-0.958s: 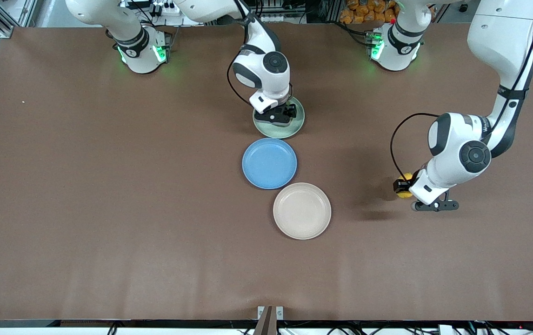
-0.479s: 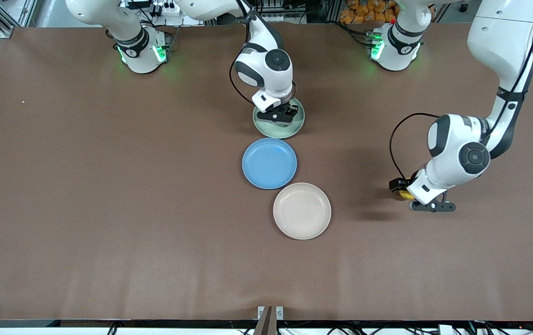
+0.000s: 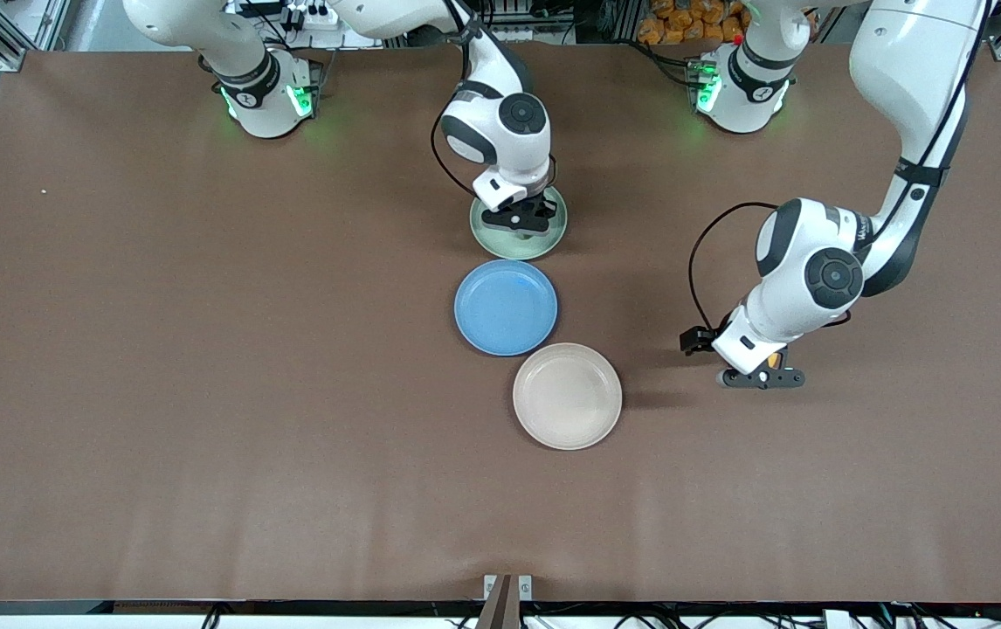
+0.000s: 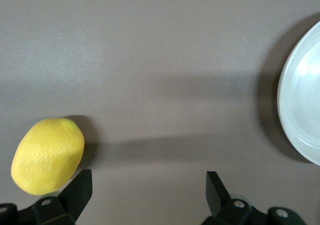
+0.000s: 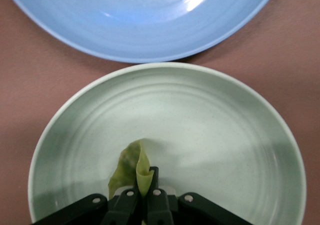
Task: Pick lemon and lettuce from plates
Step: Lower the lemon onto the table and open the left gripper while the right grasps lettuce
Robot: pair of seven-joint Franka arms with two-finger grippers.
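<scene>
The lemon (image 4: 47,155) lies on the bare brown table, just outside one finger of my left gripper (image 4: 147,185). That gripper is open and empty, well above the table between the lemon and the beige plate (image 4: 305,110). In the front view the left gripper (image 3: 710,345) is beside the beige plate (image 3: 567,396), and the lemon is hidden under the left hand. My right gripper (image 5: 150,185) is shut on the lettuce (image 5: 131,167), just above the pale green plate (image 5: 225,135). The right gripper (image 3: 522,214) sits over the green plate (image 3: 500,249).
An empty blue plate (image 3: 506,307) sits between the green and beige plates, close to both, and also shows in the right wrist view (image 5: 140,20). The beige plate is empty. Both arm bases stand along the table's edge farthest from the front camera.
The left gripper has let go of the lemon and moved toward the beige plate, leaving the lemon on the table. The right gripper stays over the green plate, which shifted slightly.
</scene>
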